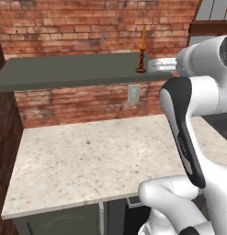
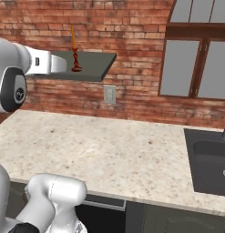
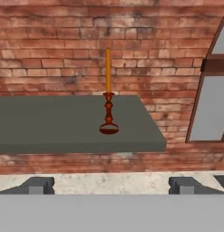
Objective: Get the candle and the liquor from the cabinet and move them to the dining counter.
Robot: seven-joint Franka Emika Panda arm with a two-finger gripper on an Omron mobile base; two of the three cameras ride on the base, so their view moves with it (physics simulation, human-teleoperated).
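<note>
**On the shelf edge: lining up for the candle**

Noted candle [image 3: 108, 97] upright on the cabinet [image 3: 50, 122], near its right front corner, in a dark red-brown holder. Saw no bottle on the visible board. Found gripper [image 3: 111, 186] spread wide, empty, well short of the shelf, level with the board and roughly centred on the taper. Judged best approach: advance straight, keep fingertips [image 3: 38, 185] above the board edge, close on the turned holder stem rather than the thin wax. Expected tipping if nudged off-centre.

Base views flanking the arm, hand view level, all facing the cabinet [image 3: 63, 122].
</note>
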